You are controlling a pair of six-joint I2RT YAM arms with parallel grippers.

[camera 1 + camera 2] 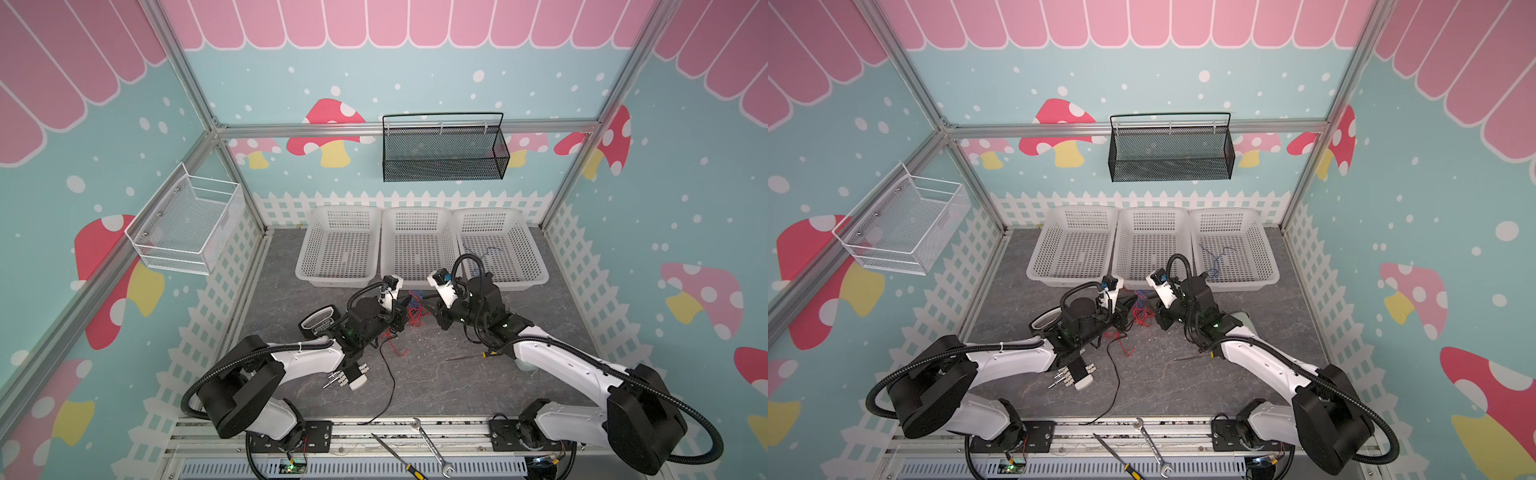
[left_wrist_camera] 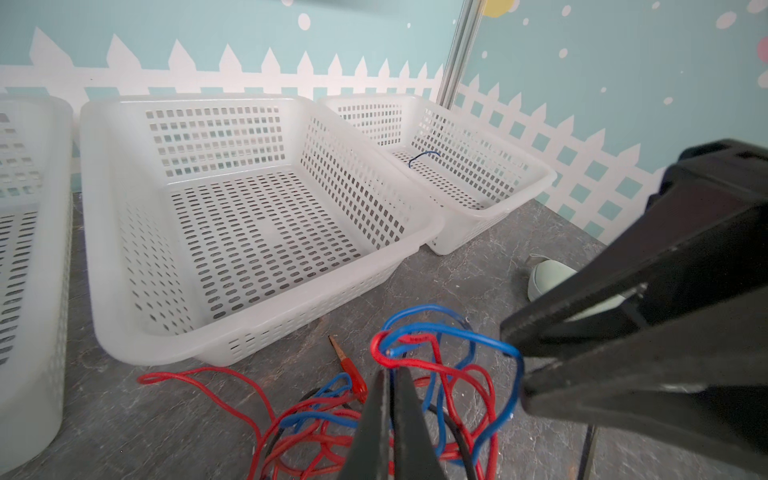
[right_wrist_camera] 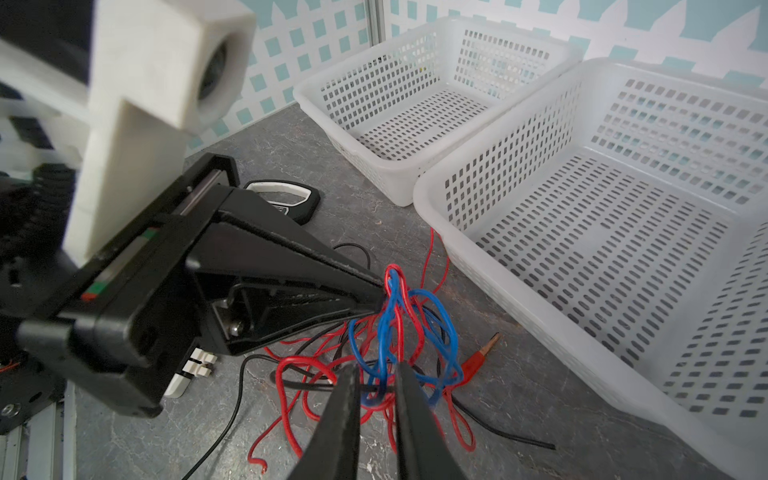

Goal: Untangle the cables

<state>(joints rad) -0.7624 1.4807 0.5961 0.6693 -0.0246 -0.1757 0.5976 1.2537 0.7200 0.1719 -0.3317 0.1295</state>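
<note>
Between the left fingers (image 2: 401,386), clenched tip to tip: a raised loop of red and blue strands from the tangle of thin red, blue and black cables (image 2: 415,338). From the right wrist view, the same pinch at the tips of the left fingers (image 3: 365,291), holding those strands above the rest of the heap.

Between the right fingers (image 3: 405,386), parted with a clear gap: several blue strands running through; no firm grasp visible, and cannot tell whether any strand touches a finger.

Below both sets of tips: the cables (image 1: 415,309) hanging down to the grey stone-patterned worktop (image 1: 436,382), between the two arms and just in front of the middle white perforated plastic basket (image 1: 417,211).

Further out: loose red loops spread flat, a red plug with a copper tip (image 3: 476,359) beside the heap, and one black strand (image 1: 393,380) trailing to the worktop's front edge.

In the right-hand white perforated basket (image 1: 486,211), well apart from the tangle: a single blue cable (image 1: 486,251).
</note>
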